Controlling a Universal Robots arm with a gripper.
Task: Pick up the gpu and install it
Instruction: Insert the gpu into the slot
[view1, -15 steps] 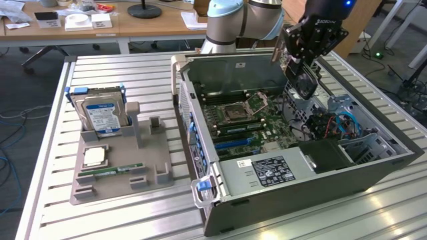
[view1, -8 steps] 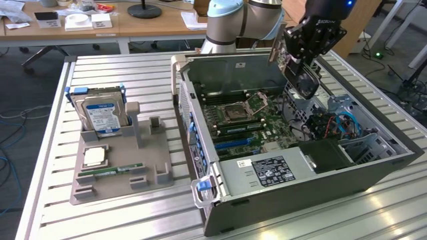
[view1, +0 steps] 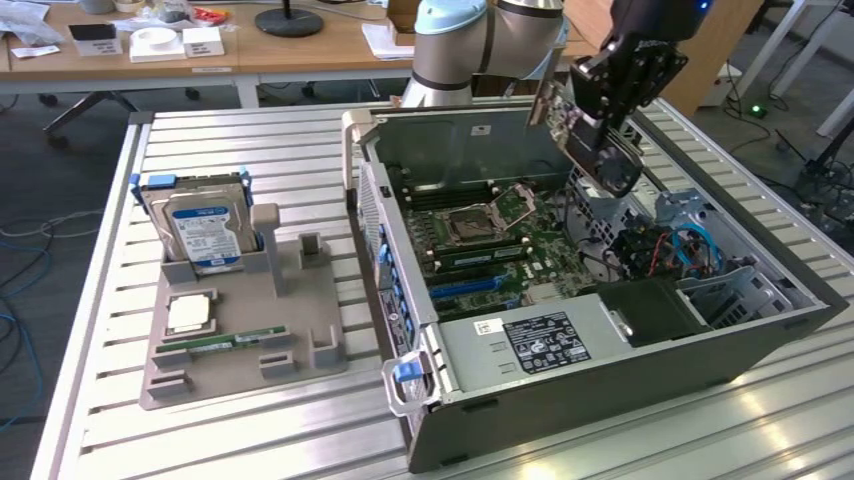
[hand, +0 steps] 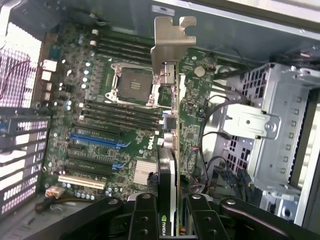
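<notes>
My hand (view1: 625, 80) hangs over the open computer case (view1: 627, 400), closed partway on the gpu (view1: 601, 155). The card is clear of the board and touches nothing but me. In the exterior view it hangs tilted above the far end of the case, towards that view's right, over the grey drive cage (view1: 667, 215).

From my wrist I see the gpu (hand: 171, 150) edge-on, running away from my hand (hand: 167, 212). One dark finger (hand: 144, 220) presses each flat side, with the card sandwiched between them. Its silvery bracket (hand: 167, 50) is at the end farthest from my grip, bent tab outermost, with the case wall behind it.

Below the card lies the green motherboard (hand: 100, 125). The bare processor socket (hand: 134, 86) sits just beside the bracket's line, with rows of dark memory slots on either side of it. The blue expansion slots (hand: 97, 141) lie beside the card's edge, apart from it, with a small finned heat sink (hand: 142, 172) near them. On the card's other side stands the perforated metal cage (hand: 272, 125), with cables between it and the board.

The case lies on its side on the slatted metal table (view1: 240, 430). To the exterior view's left, well apart from me, a grey holder (view1: 240, 370) carries an upright hard drive (view1: 203, 232) and a flat green memory stick (view1: 220, 343).
</notes>
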